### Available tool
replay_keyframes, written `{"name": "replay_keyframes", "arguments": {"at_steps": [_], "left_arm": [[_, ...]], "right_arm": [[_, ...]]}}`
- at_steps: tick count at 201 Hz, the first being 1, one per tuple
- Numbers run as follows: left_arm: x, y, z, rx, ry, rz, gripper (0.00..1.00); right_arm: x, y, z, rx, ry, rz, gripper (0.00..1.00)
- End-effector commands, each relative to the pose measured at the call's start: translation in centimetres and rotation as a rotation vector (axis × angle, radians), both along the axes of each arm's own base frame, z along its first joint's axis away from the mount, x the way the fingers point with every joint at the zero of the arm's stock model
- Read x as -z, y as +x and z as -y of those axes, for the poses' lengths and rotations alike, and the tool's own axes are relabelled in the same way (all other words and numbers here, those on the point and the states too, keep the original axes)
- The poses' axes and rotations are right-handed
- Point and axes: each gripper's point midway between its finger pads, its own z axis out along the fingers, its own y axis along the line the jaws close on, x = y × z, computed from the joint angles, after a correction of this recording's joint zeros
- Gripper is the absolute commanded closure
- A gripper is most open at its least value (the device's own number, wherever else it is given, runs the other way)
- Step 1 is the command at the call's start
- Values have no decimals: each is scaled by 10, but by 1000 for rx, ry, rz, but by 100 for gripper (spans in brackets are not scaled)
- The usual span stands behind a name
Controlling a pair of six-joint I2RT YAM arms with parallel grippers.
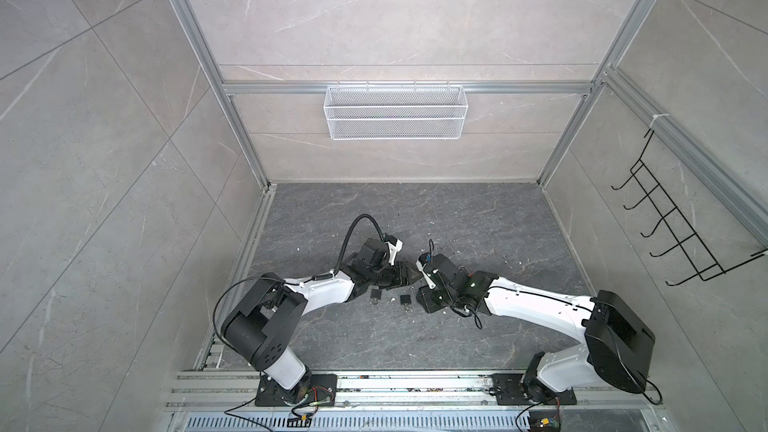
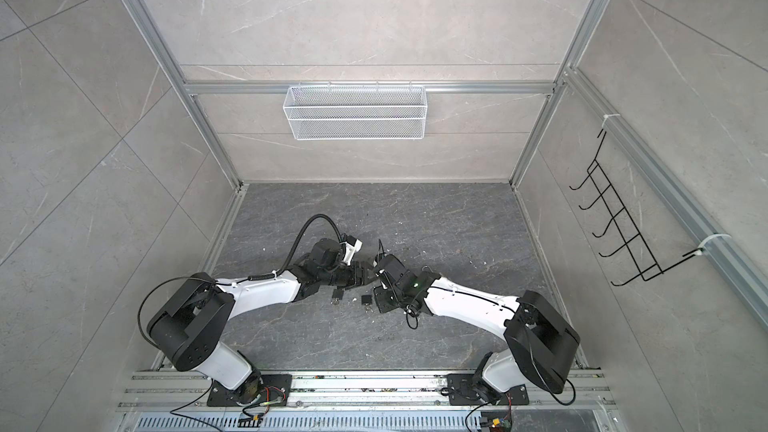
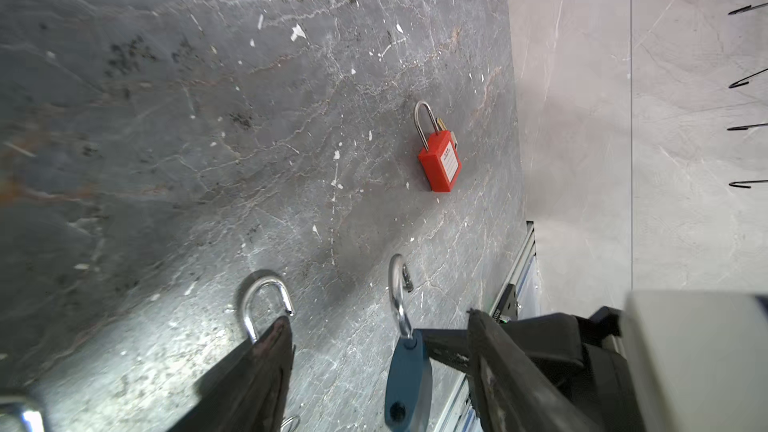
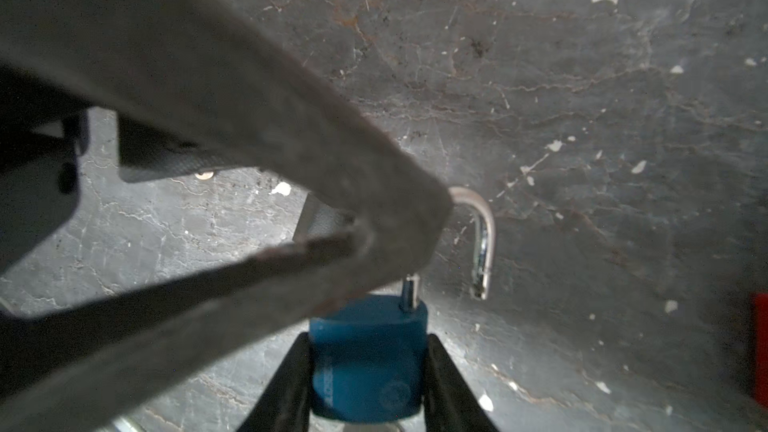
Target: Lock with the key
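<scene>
We see a blue padlock (image 4: pixel 368 363) with a silver shackle (image 4: pixel 486 243), and a red padlock (image 3: pixel 440 162) bearing a white label with faint lines. The table (image 1: pixel 478 222) is dark grey marble, with pale veins, rusty streaks and white flecks. The walls (image 1: pixel 395 14) are light beige-grey, thinly veined in white. The mesh basket (image 1: pixel 395 112) is white, the hook rack (image 1: pixel 681 218) black — and the arms (image 1: pixel 324 288) white with black joints.

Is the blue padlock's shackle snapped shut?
No. In the right wrist view the blue padlock, held in the right gripper, has its shackle swung out, free end hanging clear of the body.
</scene>
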Motion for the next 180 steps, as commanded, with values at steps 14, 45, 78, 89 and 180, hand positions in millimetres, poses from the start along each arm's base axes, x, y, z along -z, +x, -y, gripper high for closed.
{"name": "replay_keyframes", "arguments": {"at_steps": [14,45,78,89,180], "left_arm": [[-11,-2,19,46,-52,4,35],[-7,-4,25,58,-55,-7,41],[-7,-3,28,64,-63,-7,51],[-8,-3,29,66,-65,-8,57],[-4,-5,32,73,-64,-21,95]], "right_arm": [[-26,5,-13,-30,38,55,70],[-32,3,-18,-48,41,67,70],[-33,0,-17,-55,25,70,70],[-33,1,-17,-52,23,73,70],[-36,8,-12,-21,13,115,70]]}}
